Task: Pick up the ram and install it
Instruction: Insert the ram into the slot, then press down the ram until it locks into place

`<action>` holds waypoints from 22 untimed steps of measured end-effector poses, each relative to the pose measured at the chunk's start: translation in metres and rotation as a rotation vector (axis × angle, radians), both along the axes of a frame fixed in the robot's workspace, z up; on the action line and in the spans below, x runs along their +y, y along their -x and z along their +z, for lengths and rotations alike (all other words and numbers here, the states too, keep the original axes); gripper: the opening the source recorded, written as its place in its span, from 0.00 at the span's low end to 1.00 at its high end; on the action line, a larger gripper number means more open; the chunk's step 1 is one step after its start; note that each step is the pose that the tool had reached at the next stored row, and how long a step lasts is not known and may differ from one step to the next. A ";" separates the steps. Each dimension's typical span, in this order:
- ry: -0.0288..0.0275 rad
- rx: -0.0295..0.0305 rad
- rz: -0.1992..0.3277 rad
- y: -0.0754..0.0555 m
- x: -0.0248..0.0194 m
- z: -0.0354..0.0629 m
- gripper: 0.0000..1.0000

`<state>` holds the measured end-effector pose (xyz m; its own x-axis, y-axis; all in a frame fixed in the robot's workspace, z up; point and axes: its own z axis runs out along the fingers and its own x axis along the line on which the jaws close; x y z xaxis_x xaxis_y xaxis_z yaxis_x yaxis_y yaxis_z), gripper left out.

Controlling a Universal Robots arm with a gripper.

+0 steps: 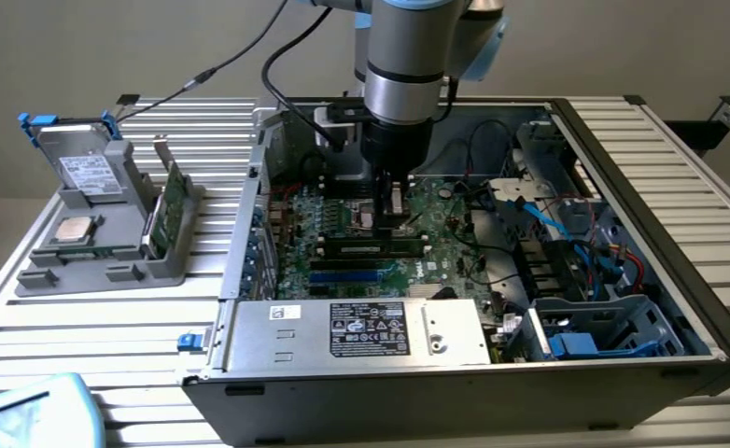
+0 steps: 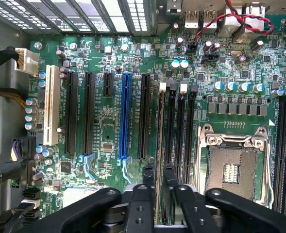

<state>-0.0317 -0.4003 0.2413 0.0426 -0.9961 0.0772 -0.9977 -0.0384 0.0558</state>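
The ram (image 1: 372,247) is a long dark stick standing on edge in a slot of the green motherboard (image 1: 340,219) inside the open computer case. From the wrist camera the ram (image 2: 159,141) appears edge-on as a thin strip running between the black slots. My gripper (image 1: 390,219) reaches straight down onto its middle. In the wrist view the gripper (image 2: 158,177) straddles the stick, its black fingers (image 2: 147,182) closing in on either side of the top edge.
An empty processor socket (image 2: 230,170) lies beside the memory slots, and a blue slot (image 2: 125,116) on the other side. The case wall (image 1: 664,215), loose cables (image 1: 589,233) and the power supply (image 1: 365,331) hem in the board. A grey holder (image 1: 104,252) with a silver chip and green card (image 1: 166,201) stands outside.
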 end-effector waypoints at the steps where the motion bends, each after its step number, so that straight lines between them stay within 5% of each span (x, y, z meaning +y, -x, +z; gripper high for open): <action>1: -0.0001 0.0000 0.000 0.000 0.0000 0.0000 0.20; 2: 0.0000 0.0000 0.000 0.000 0.0000 0.0000 0.11; 14: -0.0001 0.0000 0.000 0.000 0.0000 0.0000 0.11; 22: -0.0001 0.0001 0.000 -0.025 0.0000 -0.0001 0.11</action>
